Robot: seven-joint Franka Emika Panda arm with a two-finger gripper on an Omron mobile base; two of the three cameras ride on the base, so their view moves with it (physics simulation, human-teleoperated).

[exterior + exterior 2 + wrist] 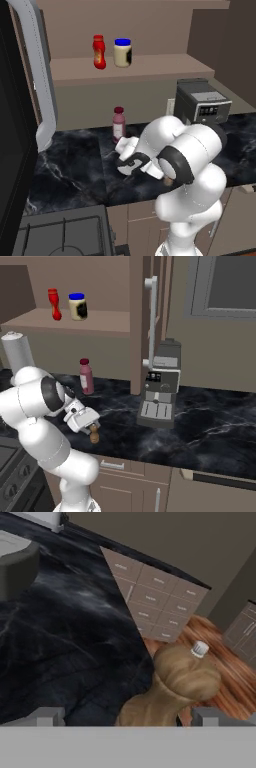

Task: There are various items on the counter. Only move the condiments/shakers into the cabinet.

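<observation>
Kitchen (stovetop point(60, 235), coffee machine point(160, 388))

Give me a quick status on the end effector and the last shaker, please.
End effector open, straddling wooden shaker, not yet gripped. Red squeeze bottle and blue-lidded jar already on cabinet shelf. Pink bottle stands behind on counter.

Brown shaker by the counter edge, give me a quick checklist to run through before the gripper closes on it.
1. Gripper open: ok, the fingertips stand apart on either side.
2. Brown shaker between the fingertips: ok in the hand view.
3. Shaker upright on the counter: ok, it stands near the front edge.
4. Other condiments stowed: ok, the red squeeze bottle and the blue-lidded jar stand on the cabinet shelf.
5. Pink bottle out of the way: ok, it stands farther back on the counter.
6. Fingers low enough around the shaker's body: cannot tell.
</observation>
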